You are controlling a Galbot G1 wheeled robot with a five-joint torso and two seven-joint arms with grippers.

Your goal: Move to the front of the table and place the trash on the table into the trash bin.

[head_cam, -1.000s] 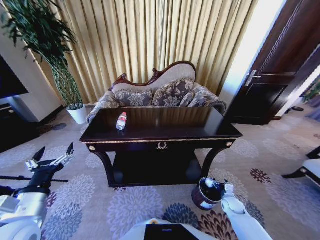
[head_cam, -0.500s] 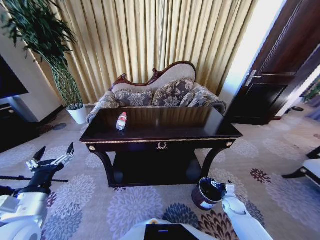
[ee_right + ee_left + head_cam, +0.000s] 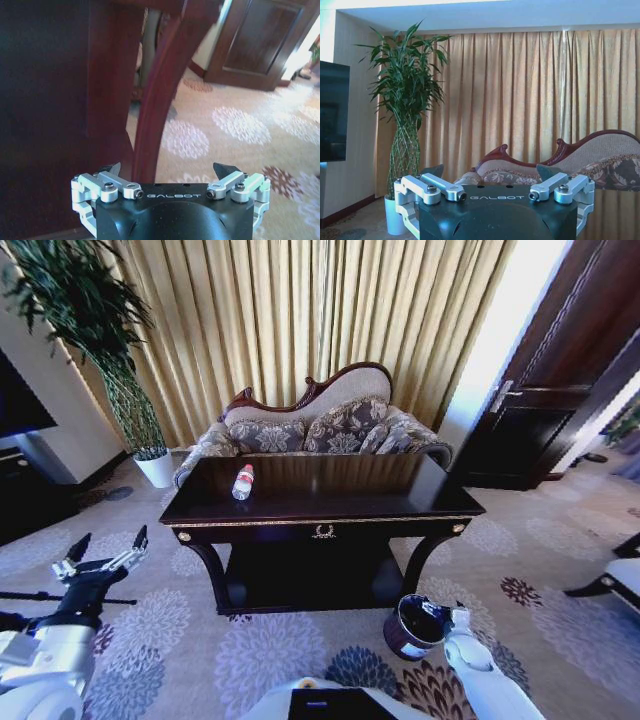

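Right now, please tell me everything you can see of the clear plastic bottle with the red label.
The clear plastic bottle with the red label lies on its side on the dark glossy wooden table, near the table's left end. A red band wraps its middle. It looks intact. Only the tabletop touches it; neither gripper is near.
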